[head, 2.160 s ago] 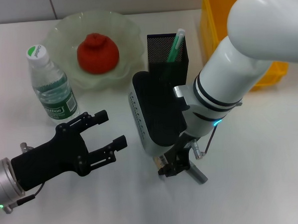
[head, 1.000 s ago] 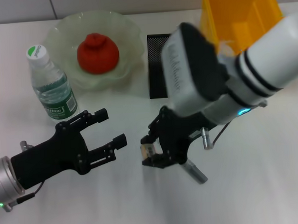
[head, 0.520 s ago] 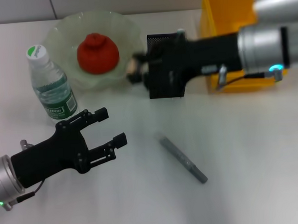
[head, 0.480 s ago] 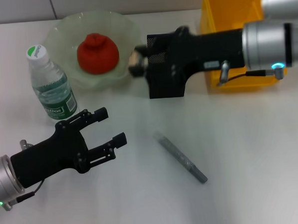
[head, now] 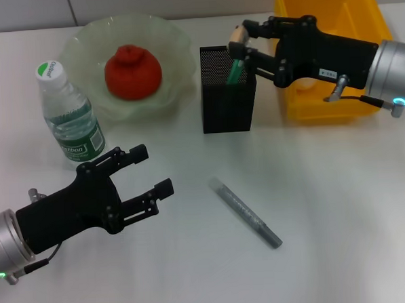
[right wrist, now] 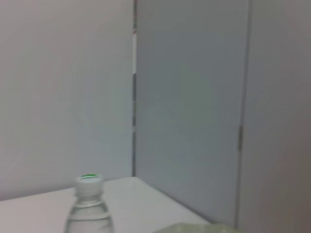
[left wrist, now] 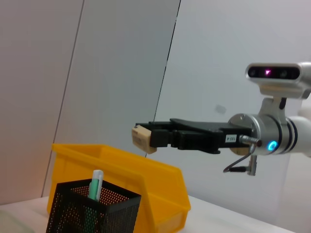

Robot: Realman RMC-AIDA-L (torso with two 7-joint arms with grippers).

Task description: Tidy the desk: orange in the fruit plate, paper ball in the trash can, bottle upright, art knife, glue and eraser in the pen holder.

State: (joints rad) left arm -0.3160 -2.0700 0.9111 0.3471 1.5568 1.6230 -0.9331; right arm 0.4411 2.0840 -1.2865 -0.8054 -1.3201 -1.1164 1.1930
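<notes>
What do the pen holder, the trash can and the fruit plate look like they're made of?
Pen holder: black metal mesh by the look; fine see-through perforations, matte.
Trash can: bright yellow plastic; smooth, slightly glossy moulded walls.
Fruit plate: pale green, translucent with a wavy rim; glass or plastic, can't tell which.
</notes>
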